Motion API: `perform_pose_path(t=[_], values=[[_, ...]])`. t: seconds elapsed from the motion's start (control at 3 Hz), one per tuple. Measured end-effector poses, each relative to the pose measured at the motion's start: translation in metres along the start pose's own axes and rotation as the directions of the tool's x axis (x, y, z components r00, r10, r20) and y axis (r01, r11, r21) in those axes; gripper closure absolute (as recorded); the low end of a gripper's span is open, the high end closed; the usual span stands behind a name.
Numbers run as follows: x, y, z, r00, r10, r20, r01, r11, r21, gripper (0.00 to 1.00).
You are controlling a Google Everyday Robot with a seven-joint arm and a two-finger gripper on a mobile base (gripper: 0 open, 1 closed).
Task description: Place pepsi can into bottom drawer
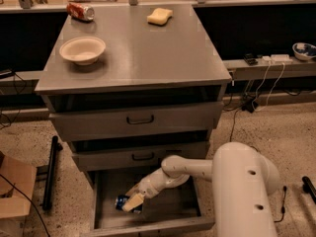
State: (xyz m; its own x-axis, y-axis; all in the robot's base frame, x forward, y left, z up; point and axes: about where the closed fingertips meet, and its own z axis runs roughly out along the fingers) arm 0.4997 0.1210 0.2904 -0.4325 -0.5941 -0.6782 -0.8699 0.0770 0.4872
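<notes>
From where I stand, the robot's big rounded white upper arm [244, 191] fills the lower right and rises from the bottom edge. A slimmer white forearm [190, 167] leaves it at a bulging joint and reaches out to the left, then bends downward through a tapered wrist [153, 184]. The wrist slopes down and to the left, ending in the pincer [131, 202], which sits low inside the open bottom drawer [148, 226], near its left half. Its pale tan fingers [134, 200] are closed around the pepsi can [121, 202].
</notes>
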Motion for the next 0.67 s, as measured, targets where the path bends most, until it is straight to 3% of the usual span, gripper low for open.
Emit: perform_pose_path(t=[0.33, 0.67], values=[[0.013, -0.016, 0.023, 1.0, 0.026, -0.006, -0.026, 0.9996, -0.01, 1.0], [0.03, -0.03, 0.048, 0.998, 0.058, -0.008, -0.058, 0.9982, -0.018, 0.81]])
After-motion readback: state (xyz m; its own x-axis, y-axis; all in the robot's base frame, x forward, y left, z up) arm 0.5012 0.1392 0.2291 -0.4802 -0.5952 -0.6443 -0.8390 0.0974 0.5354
